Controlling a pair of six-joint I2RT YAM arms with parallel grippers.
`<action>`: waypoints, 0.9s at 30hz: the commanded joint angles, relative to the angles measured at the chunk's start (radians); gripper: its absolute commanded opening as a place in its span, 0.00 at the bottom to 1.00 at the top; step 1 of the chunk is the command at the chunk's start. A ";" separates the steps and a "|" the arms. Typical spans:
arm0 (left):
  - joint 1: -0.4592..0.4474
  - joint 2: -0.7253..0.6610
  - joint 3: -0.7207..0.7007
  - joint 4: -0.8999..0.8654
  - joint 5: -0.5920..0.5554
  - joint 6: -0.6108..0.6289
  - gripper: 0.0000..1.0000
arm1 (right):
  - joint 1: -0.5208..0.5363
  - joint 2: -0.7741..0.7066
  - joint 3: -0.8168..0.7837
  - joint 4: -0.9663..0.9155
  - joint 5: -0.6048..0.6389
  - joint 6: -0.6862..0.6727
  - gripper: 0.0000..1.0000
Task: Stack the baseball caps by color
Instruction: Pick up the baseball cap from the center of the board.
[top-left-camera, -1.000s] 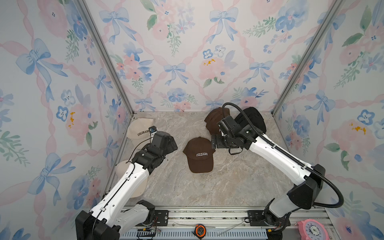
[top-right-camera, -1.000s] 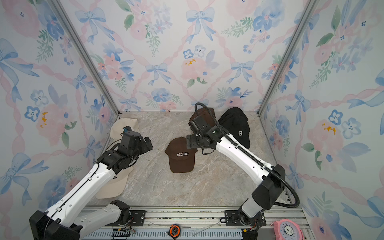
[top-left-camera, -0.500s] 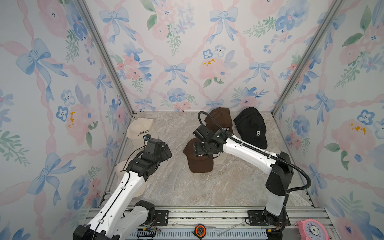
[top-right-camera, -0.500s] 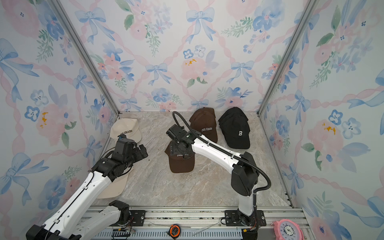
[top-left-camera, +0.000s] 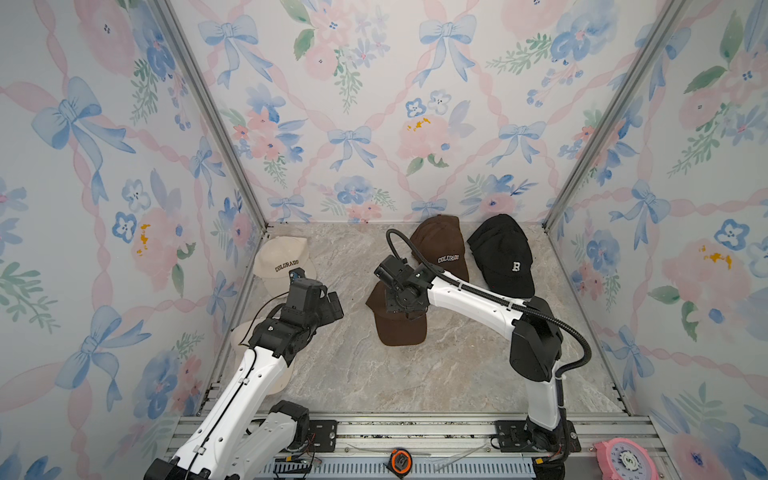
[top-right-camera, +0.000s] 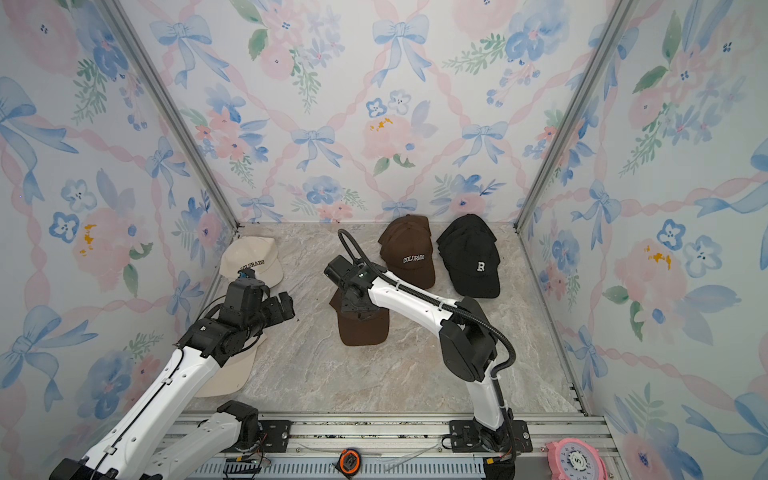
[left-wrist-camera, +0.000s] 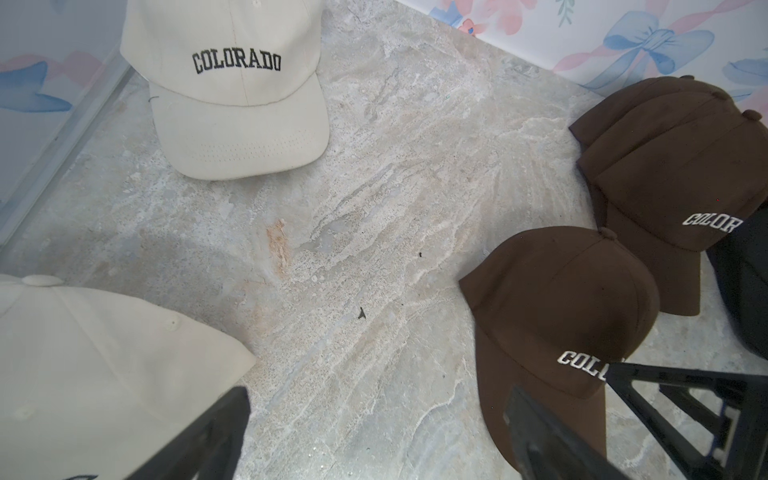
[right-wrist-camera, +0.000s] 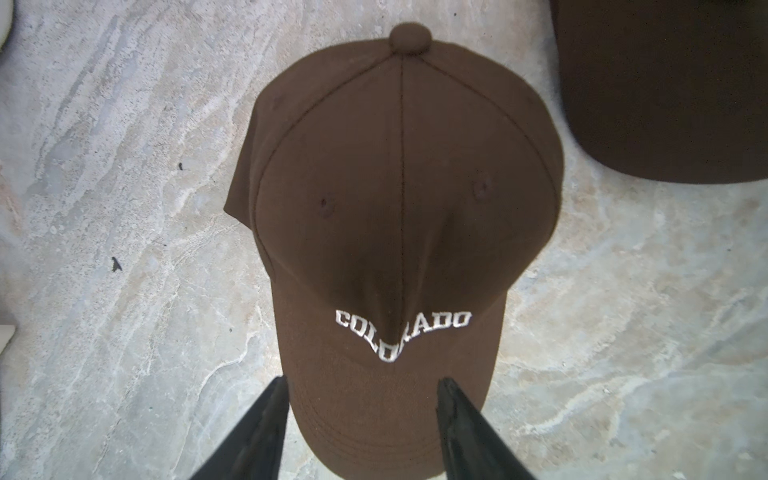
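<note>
Black fingers (right-wrist-camera: 266, 432) of the right gripper (right-wrist-camera: 361, 415) point straight down and straddle the front of a lone brown fabric baseball cap with white "COLORADO" lettering (right-wrist-camera: 395, 187). The jaws stand partly apart, one at the brim's edge and one over the brim. The lettering between them is creased into a V, but whether they already clamp the fabric I cannot tell. This cap lies near the middle of the grey marble tabletop (top-left-camera: 415, 374), brim toward 6 o'clock.

At about 1 o'clock from it, near the back wall, sits a stack of brown "COLORADO" caps (top-left-camera: 440, 245). Just beside that, at 2 o'clock, is a stack of black caps with a white "R" (top-left-camera: 503, 253).

The left gripper (left-wrist-camera: 415, 436) hangs over bare marble at 9 o'clock with its jaws spread wide, holding nothing. A cream cap with dark "COLORADO" lettering (top-left-camera: 282, 259) lies at 10 o'clock. A second cream cap (top-right-camera: 232, 374) lies at 8 o'clock, partly under the left arm.
</note>
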 joint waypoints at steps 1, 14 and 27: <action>0.010 0.011 -0.004 -0.008 0.016 0.044 0.98 | 0.000 0.035 0.039 -0.032 0.029 0.002 0.54; 0.025 0.035 0.016 -0.007 0.025 0.046 0.98 | -0.041 0.084 0.036 -0.014 0.023 -0.025 0.43; 0.027 0.036 0.026 -0.008 0.025 0.034 0.98 | -0.057 0.102 0.020 0.013 0.019 -0.041 0.33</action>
